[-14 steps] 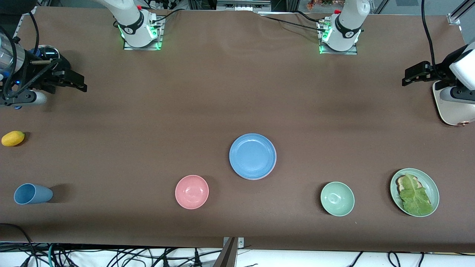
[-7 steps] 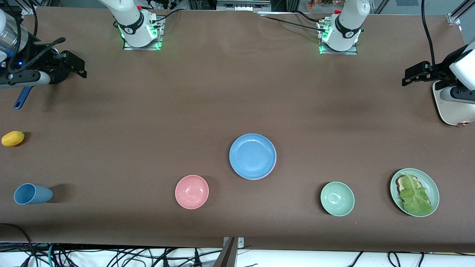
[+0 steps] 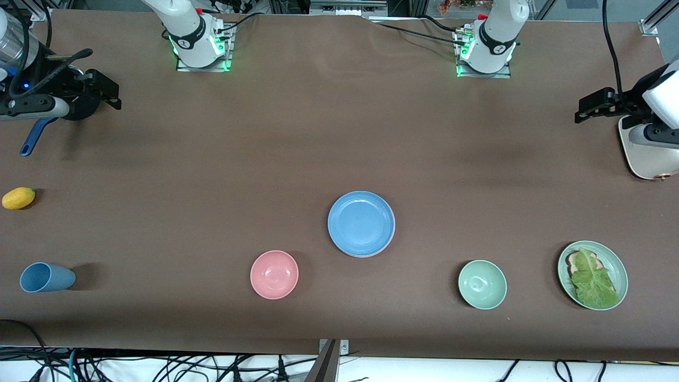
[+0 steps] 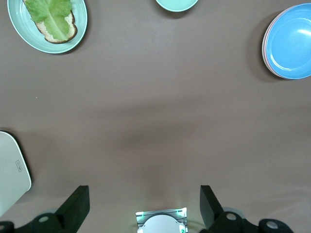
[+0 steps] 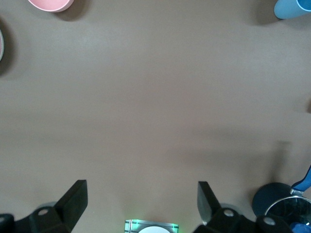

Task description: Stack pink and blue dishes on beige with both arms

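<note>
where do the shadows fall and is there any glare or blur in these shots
Front view: soft light, short shadows beside the blue cup and pink bowl, green glow at both arm bases, no blur. Left wrist view: sharp, a thin shadow edging the blue plate, a faint dark band on the table. Right wrist view: slightly softer, broad dim patches, no glare.

Under the blue plate [image 3: 361, 223] we see only a pink rim; any beige plate is hidden. The white appliance [image 3: 648, 159] is cut off at the edge.

Bright, even overhead light — soft short shadows, everything sharp.
</note>
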Action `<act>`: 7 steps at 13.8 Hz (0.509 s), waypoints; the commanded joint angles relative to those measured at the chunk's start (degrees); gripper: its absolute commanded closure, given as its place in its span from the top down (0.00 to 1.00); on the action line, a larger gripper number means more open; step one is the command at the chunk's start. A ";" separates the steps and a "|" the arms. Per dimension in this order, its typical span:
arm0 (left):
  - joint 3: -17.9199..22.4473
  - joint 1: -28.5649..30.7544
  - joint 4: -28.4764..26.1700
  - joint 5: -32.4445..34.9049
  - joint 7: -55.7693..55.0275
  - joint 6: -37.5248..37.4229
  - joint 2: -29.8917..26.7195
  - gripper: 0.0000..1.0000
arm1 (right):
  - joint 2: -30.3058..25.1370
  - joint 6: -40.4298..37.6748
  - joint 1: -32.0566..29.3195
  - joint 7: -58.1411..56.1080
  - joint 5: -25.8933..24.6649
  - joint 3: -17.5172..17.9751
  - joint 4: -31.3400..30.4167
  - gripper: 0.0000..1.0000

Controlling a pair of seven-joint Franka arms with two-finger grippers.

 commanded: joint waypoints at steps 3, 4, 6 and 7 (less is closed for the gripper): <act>0.15 0.12 0.48 -1.05 0.29 -0.14 0.14 1.00 | 1.61 1.77 -1.25 0.06 -1.59 1.01 0.25 1.00; 0.15 0.12 0.48 -1.05 0.29 -0.14 0.14 1.00 | 2.06 1.86 -1.25 0.06 -1.76 1.01 0.34 1.00; 0.15 0.12 0.48 -1.05 0.29 -0.14 0.14 1.00 | 2.58 1.86 -1.34 -0.03 -1.94 1.01 1.74 1.00; 0.24 0.12 0.48 -1.05 0.29 -0.14 0.14 1.00 | 3.55 1.86 -1.60 -0.11 -1.50 0.84 2.88 1.00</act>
